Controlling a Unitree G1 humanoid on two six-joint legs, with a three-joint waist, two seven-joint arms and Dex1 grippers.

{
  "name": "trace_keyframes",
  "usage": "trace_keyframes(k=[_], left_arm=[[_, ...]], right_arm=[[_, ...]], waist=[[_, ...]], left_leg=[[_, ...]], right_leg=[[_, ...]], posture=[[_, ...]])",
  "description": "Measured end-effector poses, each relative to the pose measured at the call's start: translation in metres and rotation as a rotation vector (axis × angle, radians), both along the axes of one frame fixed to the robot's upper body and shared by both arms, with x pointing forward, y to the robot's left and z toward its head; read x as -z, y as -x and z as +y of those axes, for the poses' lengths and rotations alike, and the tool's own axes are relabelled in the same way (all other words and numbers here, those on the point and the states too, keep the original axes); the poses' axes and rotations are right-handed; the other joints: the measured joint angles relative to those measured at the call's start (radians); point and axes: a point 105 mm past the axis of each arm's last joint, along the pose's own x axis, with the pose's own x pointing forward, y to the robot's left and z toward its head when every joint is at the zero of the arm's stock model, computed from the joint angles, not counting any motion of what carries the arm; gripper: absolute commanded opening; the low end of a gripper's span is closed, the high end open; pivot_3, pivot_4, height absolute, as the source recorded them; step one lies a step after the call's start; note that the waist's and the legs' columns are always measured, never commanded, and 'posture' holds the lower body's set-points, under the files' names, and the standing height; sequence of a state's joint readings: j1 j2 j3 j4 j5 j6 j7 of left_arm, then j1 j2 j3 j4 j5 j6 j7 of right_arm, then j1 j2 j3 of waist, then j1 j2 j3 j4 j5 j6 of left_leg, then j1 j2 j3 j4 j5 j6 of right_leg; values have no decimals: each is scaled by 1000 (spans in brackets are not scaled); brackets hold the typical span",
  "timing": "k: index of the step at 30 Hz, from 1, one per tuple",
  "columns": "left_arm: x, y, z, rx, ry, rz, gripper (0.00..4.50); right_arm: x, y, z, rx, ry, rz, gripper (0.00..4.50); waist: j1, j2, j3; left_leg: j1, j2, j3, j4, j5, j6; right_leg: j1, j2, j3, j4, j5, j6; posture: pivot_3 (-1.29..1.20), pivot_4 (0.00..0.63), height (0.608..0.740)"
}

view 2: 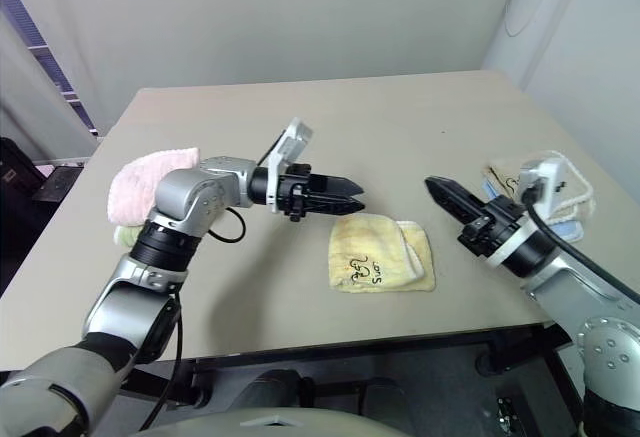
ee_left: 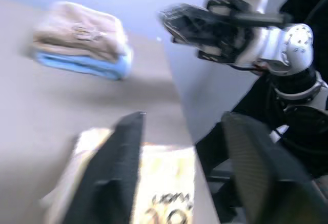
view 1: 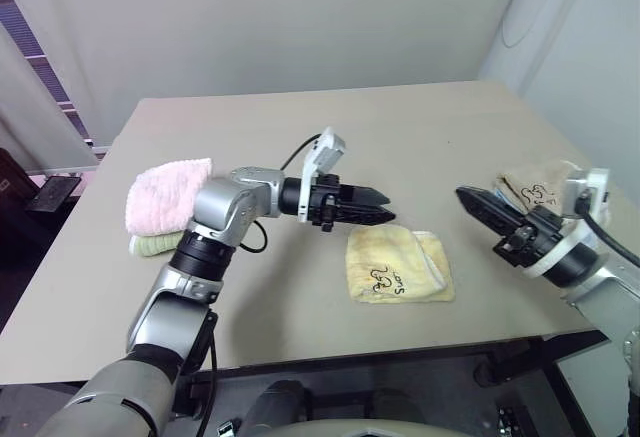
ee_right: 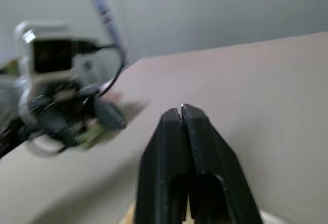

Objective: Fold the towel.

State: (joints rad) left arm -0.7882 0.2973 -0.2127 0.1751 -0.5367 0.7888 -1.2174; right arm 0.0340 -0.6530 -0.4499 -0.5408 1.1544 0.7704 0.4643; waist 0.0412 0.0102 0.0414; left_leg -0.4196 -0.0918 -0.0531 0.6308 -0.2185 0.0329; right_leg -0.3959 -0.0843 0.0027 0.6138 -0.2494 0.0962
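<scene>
Your towel (view 1: pixel 398 265) already lies folded into a small thick square on the table (view 1: pixel 400 127), just below the centre of the left eye picture, with its dark stitched mark facing up. One layer sticks out a little along its right side, so the fold looks done but not quite tidy; judging by this, little is left beyond perhaps squaring the edges.

Neither pincer touches it. Your left gripper (view 1: pixel 375 212) hangs above the table just up and left of the towel, pointing across toward the right; in the left wrist picture its two fingers (ee_left: pixel 118 172) stand spread apart with nothing between them. Your right gripper (view 1: pixel 472 200) sits at the right of the frame, well apart from the towel, its fingers pressed together on nothing.

Around you: a pink towel (view 1: pixel 167 193) stacked on a greenish one (view 1: pixel 152 245) at the left, and a beige towel (view 1: pixel 538 187) on a blue one (ee_left: pixel 87 66) at the far right edge. Both stacks lie well clear; nothing blocks the way.
</scene>
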Motion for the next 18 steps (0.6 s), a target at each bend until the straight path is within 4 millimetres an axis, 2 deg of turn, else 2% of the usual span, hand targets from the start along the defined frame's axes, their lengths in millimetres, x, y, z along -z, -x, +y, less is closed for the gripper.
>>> trace_keyframes(k=[3,4,9,13,17,18], left_arm=[[22,10,11,36,-26,6,151],[32,15,12,52,-48,8,40],[80,28,-3,87,-117,31,40],[121,23,-21,12,-171,53,40],[134,21,-26,-4,-187,17,40],[136,20,-25,-6,-190,8,40]], right_arm=[[19,1,11,-79,18,55,0],[29,0,11,-86,20,86,0],[74,-9,13,-86,45,222,0],[106,-9,17,-101,96,304,0],[148,6,20,-135,224,401,0],[147,6,21,-139,233,385,0]], waist=[[0,0,0],[0,-1,0],[0,0,0],[0,-1,-1],[2,-1,-2],[1,0,-3]], left_leg=[[0,0,0,0,0,0],[0,0,0,0,-1,-1],[0,-1,1,1,-1,-2],[0,-1,0,1,-1,-2],[0,-1,0,1,-1,-2],[0,-1,0,1,-1,-2]], right_leg=[[-1,-1,0,-1,0,0],[0,-1,0,-1,0,0],[0,-3,0,-1,1,-1],[0,-2,-2,0,1,-1],[0,-2,-3,0,1,-1],[0,-2,-3,0,1,-1]], posture=[[0,0,740],[0,0,740],[0,0,740],[0,0,740],[0,0,740],[0,0,740]])
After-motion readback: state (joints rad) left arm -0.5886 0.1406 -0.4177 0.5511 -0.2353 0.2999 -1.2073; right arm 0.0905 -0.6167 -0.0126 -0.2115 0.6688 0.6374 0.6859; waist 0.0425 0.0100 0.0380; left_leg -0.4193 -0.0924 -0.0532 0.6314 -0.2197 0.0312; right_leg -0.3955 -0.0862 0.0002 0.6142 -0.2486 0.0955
